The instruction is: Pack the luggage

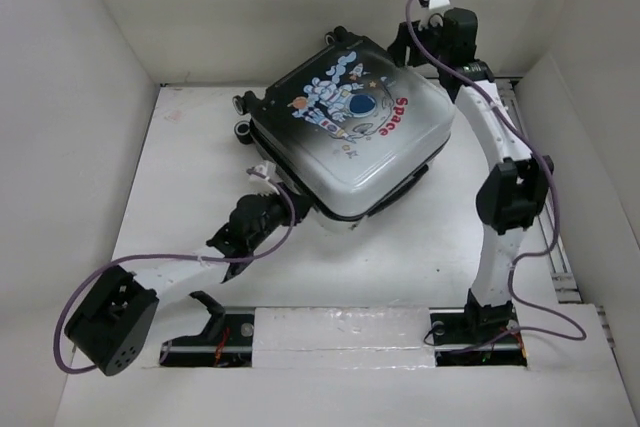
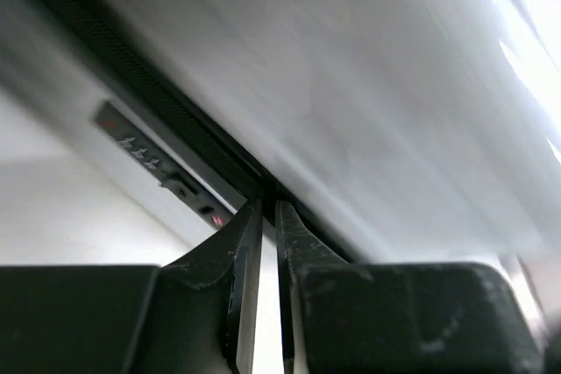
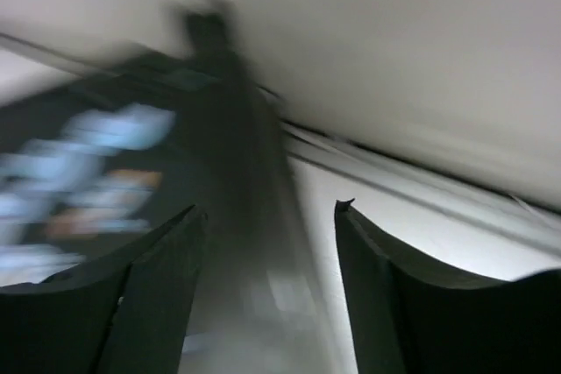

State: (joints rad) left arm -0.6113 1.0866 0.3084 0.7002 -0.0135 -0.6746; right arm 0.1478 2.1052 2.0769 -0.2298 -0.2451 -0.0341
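Note:
The luggage (image 1: 350, 122) lies closed on the white table, its lid up with the astronaut and red "Space" print showing. At its near-left edge sits my left gripper (image 1: 280, 192). In the left wrist view that gripper (image 2: 269, 203) is shut to a thin slit, its tips against the black seam (image 2: 175, 120) under the pale shell (image 2: 351, 85); nothing shows between the fingers. My right gripper (image 1: 400, 45) hangs behind the case's far right corner. In the blurred right wrist view it (image 3: 269, 208) stands open and empty, with the printed lid (image 3: 88, 155) smeared at the left.
Caster wheels (image 1: 242, 117) stick out at the case's far left side. White walls close in the table on the left, back and right. A metal rail (image 1: 560, 247) runs along the right edge. Purple cables trail from both arms.

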